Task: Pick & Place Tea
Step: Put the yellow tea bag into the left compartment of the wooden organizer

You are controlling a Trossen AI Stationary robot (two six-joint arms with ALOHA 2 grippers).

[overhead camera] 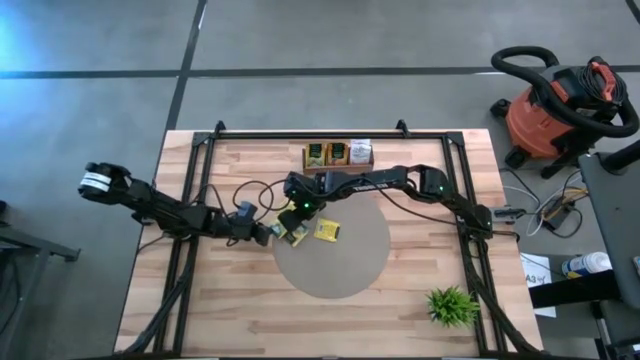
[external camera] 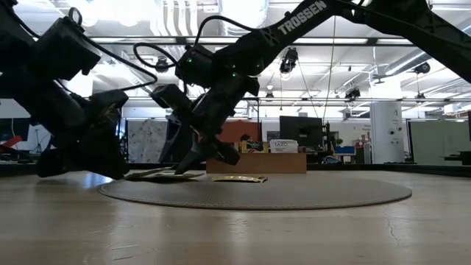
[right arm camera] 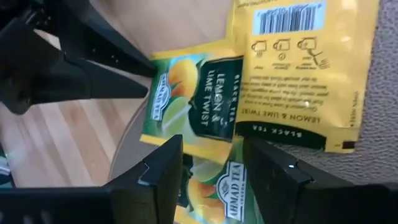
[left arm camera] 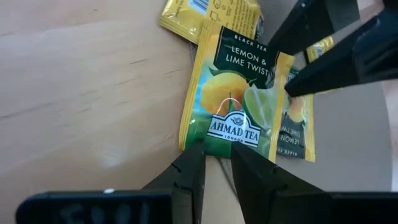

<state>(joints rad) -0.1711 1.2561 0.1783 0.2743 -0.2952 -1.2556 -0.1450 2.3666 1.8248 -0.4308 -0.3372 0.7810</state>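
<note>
Right now both arms meet at the left edge of the round grey mat (overhead camera: 335, 262) in the middle of the wooden table (overhead camera: 420, 320). The left gripper (overhead camera: 268, 232) comes in low from the left, its fingers (left arm camera: 186, 177) slightly apart at the bottom edge of a yellow lemon-and-lime tea packet (left arm camera: 233, 102) — the packet's printed face is up and it lies half on the bare wood, half over the mat's rim. The right gripper (overhead camera: 295, 212) reaches down from the far side, tilted steeply, with its fingers (right arm camera: 158, 171) spread apart just above the same little pile; nothing sits between them. Beneath and beside the first packet lie others: one face up under it, and another yellow packet (right arm camera: 305, 74) turned barcode side up on the mat. A further packet (overhead camera: 327, 230) rests alone on the mat, a little to the right of the grippers. At the table's far edge stands a brown wooden tray (overhead camera: 338, 155) with packets upright in it — and a small green plant (overhead camera: 452, 305) sits near the front right corner.
</note>
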